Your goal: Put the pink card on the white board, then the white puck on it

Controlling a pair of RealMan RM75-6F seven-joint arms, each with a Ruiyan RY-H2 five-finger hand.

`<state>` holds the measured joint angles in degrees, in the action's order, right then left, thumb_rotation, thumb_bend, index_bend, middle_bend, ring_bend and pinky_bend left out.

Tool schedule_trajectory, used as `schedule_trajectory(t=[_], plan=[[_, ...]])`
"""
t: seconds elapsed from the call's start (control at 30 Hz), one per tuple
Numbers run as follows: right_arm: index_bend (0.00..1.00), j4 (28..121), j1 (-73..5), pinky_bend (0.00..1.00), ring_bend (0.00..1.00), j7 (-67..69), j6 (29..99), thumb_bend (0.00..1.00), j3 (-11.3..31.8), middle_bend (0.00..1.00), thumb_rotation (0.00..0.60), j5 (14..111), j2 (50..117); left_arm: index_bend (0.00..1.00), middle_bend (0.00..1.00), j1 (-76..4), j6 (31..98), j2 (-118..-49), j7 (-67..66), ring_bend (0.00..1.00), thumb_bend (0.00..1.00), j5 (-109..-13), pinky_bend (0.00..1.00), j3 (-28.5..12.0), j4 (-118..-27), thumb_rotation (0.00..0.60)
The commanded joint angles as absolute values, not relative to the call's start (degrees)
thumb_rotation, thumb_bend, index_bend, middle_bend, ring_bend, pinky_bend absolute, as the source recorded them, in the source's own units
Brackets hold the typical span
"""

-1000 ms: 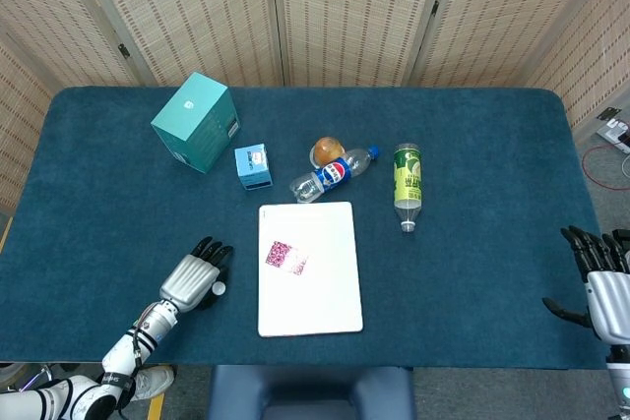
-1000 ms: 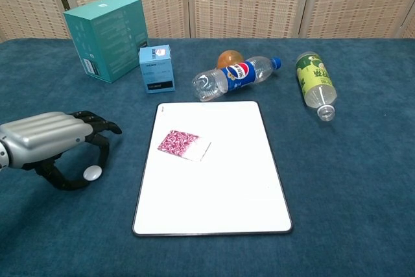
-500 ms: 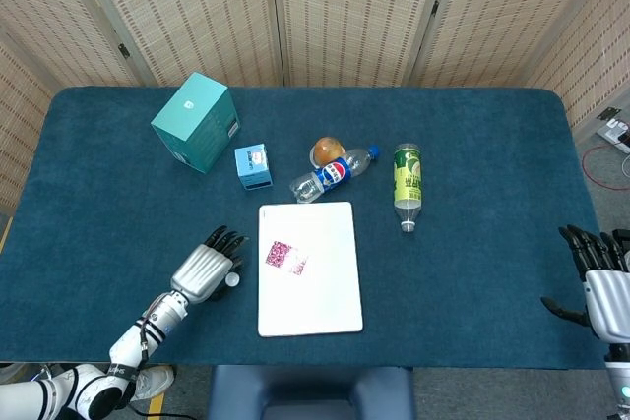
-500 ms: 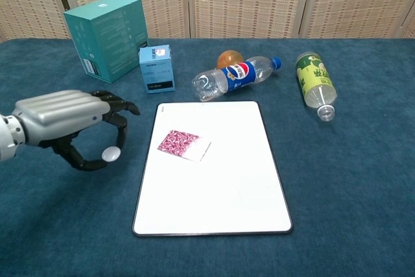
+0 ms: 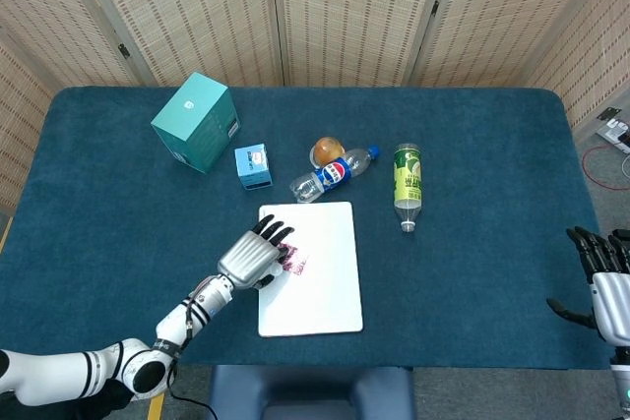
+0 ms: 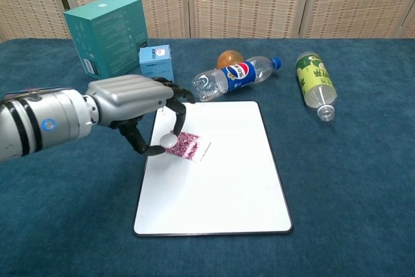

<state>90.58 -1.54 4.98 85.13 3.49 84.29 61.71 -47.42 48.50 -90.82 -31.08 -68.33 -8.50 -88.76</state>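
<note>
Moved: the left hand (image 6: 139, 105) has swung in from the bare cloth left of the white board (image 6: 220, 192) and now hangs over the board's upper-left part; the right hand (image 5: 602, 277) has stayed parked at the table's far right edge.
Left hand: pinching the white puck (image 6: 168, 140) between thumb and a fingertip, the other fingers stretched out past it.
Right hand: fingers spread, holding nothing.
Pink card: the pink card (image 6: 185, 145) already lies flat on the board, in its upper-left part, one white corner showing on its right side.
Key relation: the puck sits at the card's left edge, touching or just above it, I cannot tell which; the card's middle lies a little to the right of the puck, toward the board's centre.
Card axis: runs roughly left to right, slightly skewed to the board's edges.
Nearer hand: the left by far; the right is well apart.
Writing: the clear bottle (image 6: 237, 76) carries a blue Pepsi label; print on the green bottle (image 6: 314, 81), teal box (image 6: 107, 34) and small blue box (image 6: 157, 67) is too small to read.
</note>
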Motion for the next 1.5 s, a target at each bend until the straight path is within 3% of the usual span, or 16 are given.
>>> schedule_trajectory(t=[0.03, 0.57, 0.83, 0.93, 1.5], plan=[[0.07, 90.5, -1.5, 0.0, 0.09, 5.1, 85.2, 0.02, 3.5, 0.11, 0.6, 84.3, 61.7, 0.51, 0.14, -49.4, 47.4, -92.9, -32.8, 0.11, 0.4, -65.7, 0.0, -9.7, -87.1, 0.6], [0.07, 89.4, -1.1, 0.0, 0.09, 6.2, 85.0, 0.02, 3.6, 0.11, 0.6, 83.5, 61.7, 0.48, 0.14, -55.3, 46.2, -98.0, -38.3, 0.11, 0.4, -53.8, 0.0, -10.7, -81.2, 0.6], [0.07, 89.1, -1.2, 0.0, 0.09, 6.5, 84.8, 0.02, 3.7, 0.11, 0.6, 83.5, 61.7, 0.21, 0.14, -55.7, 47.4, -97.2, -37.2, 0.11, 0.4, -52.6, 0.0, -10.0, -82.7, 0.6], [0.07, 89.1, -1.2, 0.0, 0.09, 6.7, 84.8, 0.02, 3.7, 0.11, 0.6, 83.6, 61.7, 0.19, 0.14, -54.9, 48.7, -95.9, -35.6, 0.11, 0.39, -53.3, 0.0, -10.0, -84.5, 0.6], [0.07, 88.3, -2.0, 0.0, 0.09, 8.9, 84.2, 0.02, 3.8, 0.11, 0.6, 84.6, 61.0, 0.23, 0.14, -36.7, 71.4, -79.2, -19.9, 0.11, 0.4, -63.2, 0.0, -7.9, -97.0, 0.6]])
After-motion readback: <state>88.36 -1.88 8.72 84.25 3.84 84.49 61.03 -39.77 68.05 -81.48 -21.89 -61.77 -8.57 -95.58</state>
